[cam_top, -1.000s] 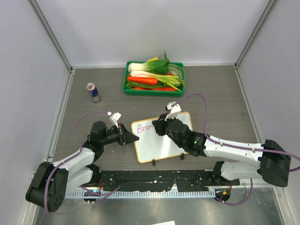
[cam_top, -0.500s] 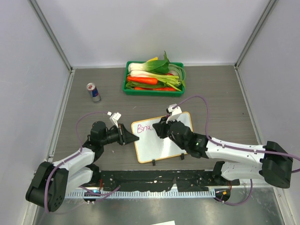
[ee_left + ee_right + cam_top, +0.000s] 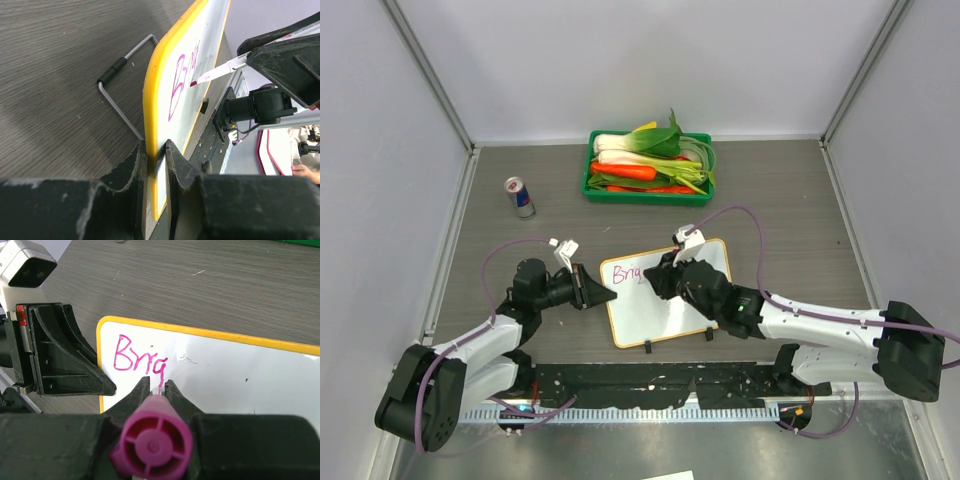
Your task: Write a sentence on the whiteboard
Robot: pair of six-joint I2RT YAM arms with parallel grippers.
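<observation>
The whiteboard [image 3: 670,305] lies in the middle of the table, white with a yellow-orange rim [image 3: 152,95]. My left gripper [image 3: 608,296] is shut on its left edge, one finger on each face [image 3: 156,147]. The sentence [image 3: 139,359] reads "Brig" in magenta at the board's upper left [image 3: 626,272]. My right gripper [image 3: 157,382] is shut on a magenta marker [image 3: 152,440], whose tip touches the board at the tail of the "g". In the top view the right gripper [image 3: 655,280] sits over the board's upper middle.
A green tray [image 3: 588,186] of vegetables stands at the back. A drink can [image 3: 519,197] stands at the back left. Two black clips [image 3: 647,347] sit on the board's near edge. A wire stand [image 3: 120,95] lies under the board's left side.
The right gripper has shifted slightly toward the near side with the marker, and the writing has grown from about "Bri" to "Brig". The left gripper has held still on the board.
</observation>
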